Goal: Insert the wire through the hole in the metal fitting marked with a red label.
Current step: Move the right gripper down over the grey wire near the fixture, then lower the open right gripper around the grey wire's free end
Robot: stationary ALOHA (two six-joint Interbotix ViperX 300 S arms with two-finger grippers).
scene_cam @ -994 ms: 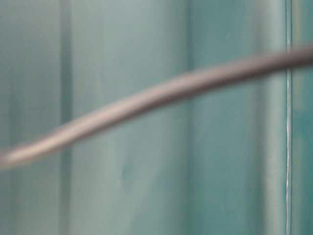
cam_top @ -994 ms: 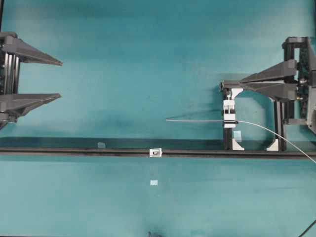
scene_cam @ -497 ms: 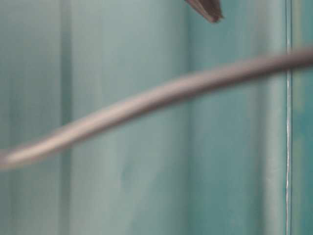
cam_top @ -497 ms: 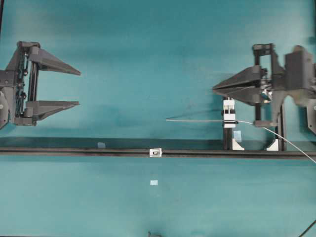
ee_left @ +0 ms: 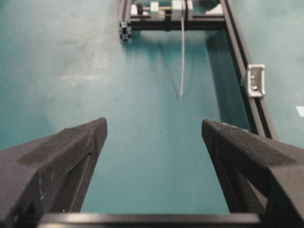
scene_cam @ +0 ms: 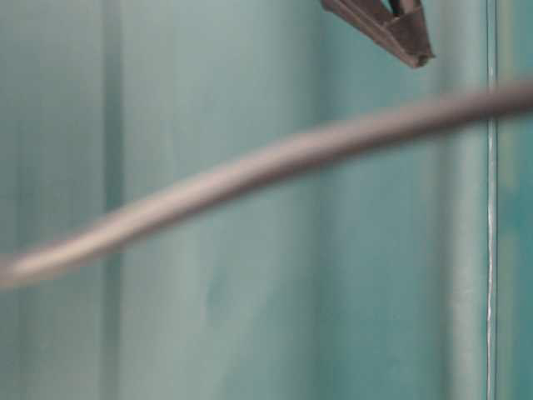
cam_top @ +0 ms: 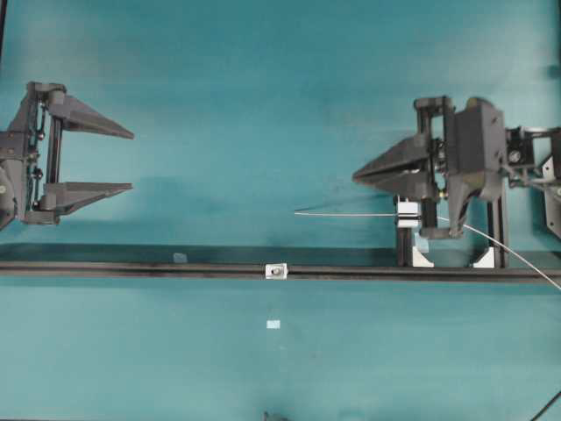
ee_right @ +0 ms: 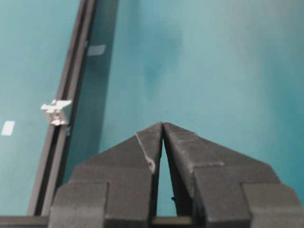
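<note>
The wire sticks out leftward, straight, from a white clamp block, and its tail curves off to the right edge. The left wrist view shows the wire pointing toward me. The metal fitting sits on the black rail, its dark hole facing up; it also shows as a fitting and a fitting in the two wrist views. No red label shows. My left gripper hangs open and empty far left of the wire tip. My right gripper is shut on nothing, just above the clamped wire.
The black rail runs the full width of the teal table, with a black stand behind it on the right. Pale blue tape patches lie on the table. The table-level view is blurred, with a grey band across it.
My right gripper has moved left, out over the stand, and its tips now pass the clamp block. My left gripper came in from the left edge, then eased back slightly. The wire has not moved.
</note>
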